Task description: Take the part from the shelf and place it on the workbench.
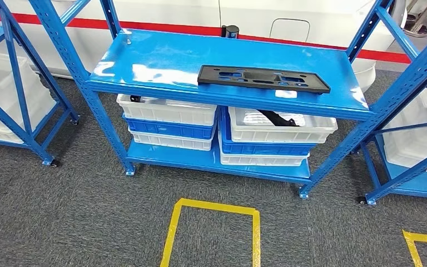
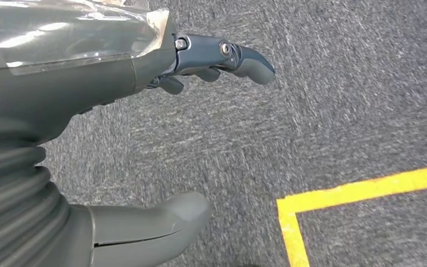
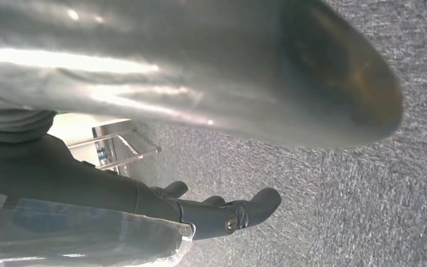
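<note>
The left hand point(image 2: 144, 139) is seen over grey carpet point(image 2: 339, 100), its fingers point(image 2: 244, 58) spread from the thumb and nothing held; yellow tape point(image 2: 333, 194) lies on the carpet beyond the fingertips. The right hand point(image 3: 200, 214) is likewise hung above the carpet, fingers point(image 3: 256, 206) apart and empty. Well beyond both hands, the flat black part point(image 1: 263, 78) is laid on the top board of the blue shelf point(image 1: 161, 61). White and blue bins point(image 1: 169, 122) are stacked below it.
</note>
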Robot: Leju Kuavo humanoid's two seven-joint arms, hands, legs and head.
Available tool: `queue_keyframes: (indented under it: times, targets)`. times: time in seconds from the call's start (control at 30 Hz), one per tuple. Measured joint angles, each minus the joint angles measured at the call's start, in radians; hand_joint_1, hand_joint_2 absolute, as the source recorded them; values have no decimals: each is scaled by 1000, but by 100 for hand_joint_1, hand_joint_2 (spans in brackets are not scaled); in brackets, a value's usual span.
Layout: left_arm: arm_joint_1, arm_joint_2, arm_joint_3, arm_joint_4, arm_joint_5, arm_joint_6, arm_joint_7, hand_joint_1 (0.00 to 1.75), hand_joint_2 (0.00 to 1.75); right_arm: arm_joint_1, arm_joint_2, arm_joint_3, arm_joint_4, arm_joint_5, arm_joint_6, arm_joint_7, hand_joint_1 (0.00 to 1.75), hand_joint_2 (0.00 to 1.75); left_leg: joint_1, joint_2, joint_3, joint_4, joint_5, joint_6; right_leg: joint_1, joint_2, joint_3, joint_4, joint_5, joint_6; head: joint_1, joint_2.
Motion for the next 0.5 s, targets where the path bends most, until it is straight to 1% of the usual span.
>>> queue_keyframes:
  times: [0.03,0.07,0.1,0.13,0.23,0.3,0.33,0.37,0.4,0.43,0.47,0.5]
  targets:
    - [1,0,0,0,0,0,0,0,175,-1,0,5,0,0,0,1,0,0,0,6,-1,-2,2,5,-2,-22,-22,49,-26,-1,0,0]
    - [1,0,0,0,0,1,0,0,175,-3,1,8,0,0,0,1,0,0,0,9,-1,-2,3,8,-2,-37,-43,94,-51,-3,1,0]
    - [1,0,0,0,0,1,0,0,175,-4,1,9,0,0,0,1,0,0,0,12,-2,-2,3,8,-2,-42,-60,129,-68,-4,2,0]
    - [2,0,0,0,0,1,0,0,175,-5,1,10,0,0,0,1,0,0,0,14,-2,-2,3,8,-2,-43,-68,146,-77,-4,2,0]
    - [2,0,0,0,0,1,0,0,175,-5,1,11,0,0,0,1,0,0,0,14,-2,-2,3,8,-2,-44,-71,153,-79,-4,1,0]
    - [3,1,0,0,0,1,0,0,175,-4,1,16,0,0,0,1,0,0,-1,22,-4,-2,3,8,-4,-45,-102,227,-103,3,1,0]
    - [3,1,0,0,0,1,0,0,175,-4,1,19,0,0,0,1,0,0,-1,28,-3,-2,2,7,-4,-48,-75,191,-91,8,1,0]
    - [3,0,0,0,0,1,2,0,175,-4,-1,23,0,0,0,1,0,0,-1,33,-1,-4,1,1,2,-52,-41,136,-72,7,1,0]
    - [3,-2,0,0,-1,1,4,0,175,-4,-3,26,0,0,0,1,0,0,-1,35,3,-7,0,-8,8,-55,8,46,-42,3,1,0]
    - [2,-4,0,0,-2,1,7,0,175,-5,-5,27,0,0,0,1,0,0,-2,37,9,-12,-1,-18,12,-58,56,-43,-12,-5,0,0]
    - [2,-5,0,0,-3,1,11,0,175,-6,-6,29,0,0,0,1,0,0,-3,37,11,-11,-5,-28,9,-59,69,-66,-2,-16,-2,0]
    - [1,-5,0,0,-4,1,12,0,175,-6,-6,29,0,0,0,1,0,0,-3,37,13,-12,-6,-31,5,-59,72,-70,1,-18,-2,0]
